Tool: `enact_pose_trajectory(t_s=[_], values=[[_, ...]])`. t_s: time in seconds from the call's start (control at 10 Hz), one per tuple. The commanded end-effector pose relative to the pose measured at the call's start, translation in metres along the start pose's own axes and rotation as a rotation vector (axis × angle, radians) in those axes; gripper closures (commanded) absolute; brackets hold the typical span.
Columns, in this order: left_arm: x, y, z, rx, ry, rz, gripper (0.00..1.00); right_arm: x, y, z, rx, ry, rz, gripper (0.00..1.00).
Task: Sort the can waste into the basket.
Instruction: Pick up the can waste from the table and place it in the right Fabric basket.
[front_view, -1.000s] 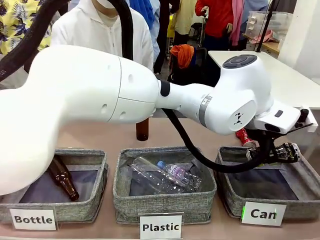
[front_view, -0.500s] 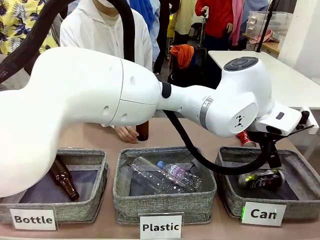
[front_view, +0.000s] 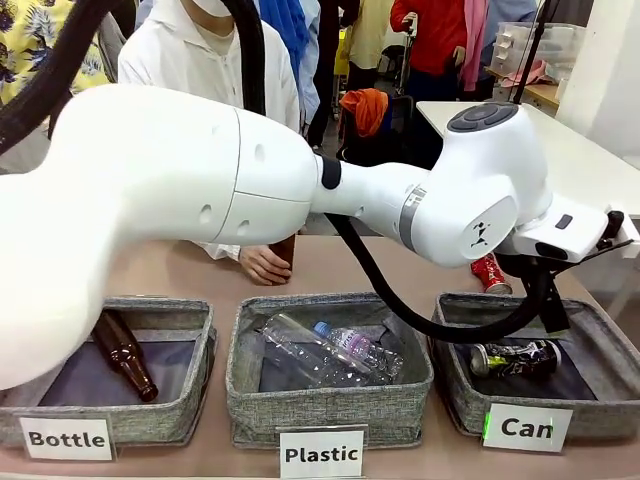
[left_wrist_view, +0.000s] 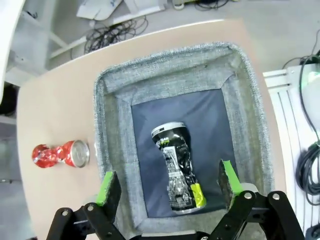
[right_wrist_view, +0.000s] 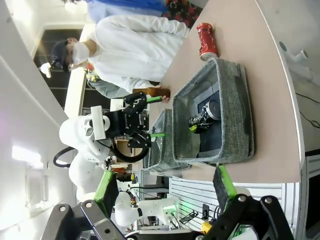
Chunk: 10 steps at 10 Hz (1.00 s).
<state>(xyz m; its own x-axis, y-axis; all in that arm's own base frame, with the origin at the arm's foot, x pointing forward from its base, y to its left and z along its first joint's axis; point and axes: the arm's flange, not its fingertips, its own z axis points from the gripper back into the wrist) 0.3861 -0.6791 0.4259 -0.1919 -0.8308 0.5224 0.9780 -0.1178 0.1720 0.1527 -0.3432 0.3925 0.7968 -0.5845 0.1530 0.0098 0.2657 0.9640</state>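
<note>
Left gripper (left_wrist_view: 167, 184): jaws spread wide, gripping nothing; it hangs over the Can basket (left_wrist_view: 165, 65), the green pads standing either side of the can that lies below.
Right gripper (right_wrist_view: 164, 182): fingers wide apart with nothing between them; it faces the table from beyond its right end.
Table (front_view: 400, 265): tan top, with three grey fabric baskets in a row along the robot's edge.
Can basket: at the right end of that row, near the table's right edge, with a white "Can" label on its front wall.
Plastic basket (front_view: 330, 400): middle of the row, holding clear plastic bottles (front_view: 330, 350).
Bottle basket (front_view: 150, 420): left end of the row, with a brown bottle (front_view: 125, 355) lying slanted inside.
Person's hand (front_view: 262, 265): on the table behind the Plastic basket, holding an upright brown bottle (front_view: 285, 250).
Black-and-silver can (left_wrist_view: 176, 167): crushed, lying on its side on the dark bottom of the Can basket, clear of both pads.
Red can (left_wrist_view: 60, 154): crushed, on the bare table just outside the Can basket's far wall.
</note>
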Motion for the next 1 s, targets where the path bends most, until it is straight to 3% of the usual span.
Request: enact_pose_trajectory(t_s=[0.0,0.3,0.5,0.7,0.9], values=[[-0.026,-0.011,0.041,-0.039,0.039,0.052,0.0,0.0,0.0,0.0,0.0,0.0,0.0,0.0],[-0.106,-0.038,0.13,0.077,0.12,0.098,0.0,-0.01,0.038,-0.12,-0.08,0.208,0.077,0.0],[-0.161,-0.063,0.171,0.12,0.147,0.155,0.0,-0.036,0.065,-0.189,-0.065,0.332,0.115,0.0],[-0.207,-0.075,0.197,0.15,0.11,0.241,0.0,-0.073,0.081,-0.254,-0.088,0.419,0.179,0.0],[-0.218,-0.074,0.205,0.187,0.048,0.251,0.0,-0.078,0.085,-0.261,-0.079,0.425,0.204,0.0]])
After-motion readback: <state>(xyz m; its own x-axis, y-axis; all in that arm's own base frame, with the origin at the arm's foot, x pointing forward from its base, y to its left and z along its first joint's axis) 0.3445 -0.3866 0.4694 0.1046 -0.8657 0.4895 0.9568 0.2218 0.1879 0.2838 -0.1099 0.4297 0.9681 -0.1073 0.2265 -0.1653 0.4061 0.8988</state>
